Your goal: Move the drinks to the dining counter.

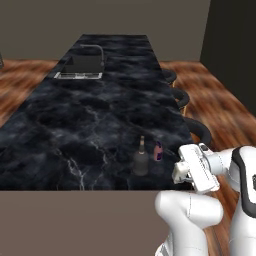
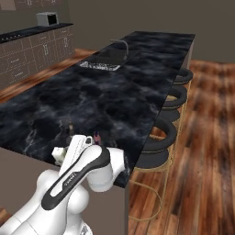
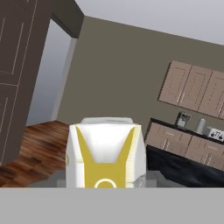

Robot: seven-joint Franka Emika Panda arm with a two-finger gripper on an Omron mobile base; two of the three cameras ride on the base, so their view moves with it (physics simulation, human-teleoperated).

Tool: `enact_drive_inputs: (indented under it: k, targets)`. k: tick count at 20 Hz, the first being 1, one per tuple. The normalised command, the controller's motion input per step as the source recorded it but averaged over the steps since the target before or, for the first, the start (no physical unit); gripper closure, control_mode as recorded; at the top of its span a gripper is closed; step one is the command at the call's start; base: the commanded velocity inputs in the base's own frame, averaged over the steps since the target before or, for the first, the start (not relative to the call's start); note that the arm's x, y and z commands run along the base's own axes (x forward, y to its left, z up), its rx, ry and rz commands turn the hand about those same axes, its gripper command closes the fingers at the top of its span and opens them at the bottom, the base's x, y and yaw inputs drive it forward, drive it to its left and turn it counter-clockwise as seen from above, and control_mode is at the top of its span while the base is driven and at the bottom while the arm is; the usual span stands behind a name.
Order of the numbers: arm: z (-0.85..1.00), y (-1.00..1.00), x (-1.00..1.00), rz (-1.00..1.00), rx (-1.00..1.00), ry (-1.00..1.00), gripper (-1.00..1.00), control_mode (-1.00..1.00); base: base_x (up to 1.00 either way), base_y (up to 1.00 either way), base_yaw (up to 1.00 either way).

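Note:
A cream-white carton [image 3: 105,153] with yellow markings sits upright close before the hand camera, and my gripper [image 1: 179,172] is shut on it. The hand hangs at the near right corner of the dining counter [image 1: 90,120], a long black veined marble top. On that top, just left of the hand, stand a dark round-bodied bottle [image 1: 141,160] with a narrow neck and a small purple can [image 1: 158,151] with a red top. From the right base the can [image 2: 97,136] peeks out behind my arm.
An inset sink with a faucet [image 1: 82,65] lies at the counter's far left. Dark stools [image 2: 167,133] line its right side over a wooden floor. A worktop with brown cabinets [image 2: 27,50] and a grey toaster oven [image 2: 47,19] runs along the far wall.

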Motion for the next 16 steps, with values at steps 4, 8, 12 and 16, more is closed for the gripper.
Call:
enact_drive_inputs:
  k: [4,8,12,16]
  targets:
    - [0.0,-0.04,0.07,0.0,0.0,0.03,1.0,-1.0,0.0,0.0,0.0]
    - [0.0,-0.14,0.28,0.0,0.0,0.07,1.0,-1.0,0.0,0.0,0.0]
    - [0.0,-0.23,0.23,0.0,0.0,0.07,1.0,-1.0,0.0,0.0,0.0]
    - [0.0,-0.31,0.16,0.0,0.02,0.07,1.0,-1.0,0.0,0.0,0.0]
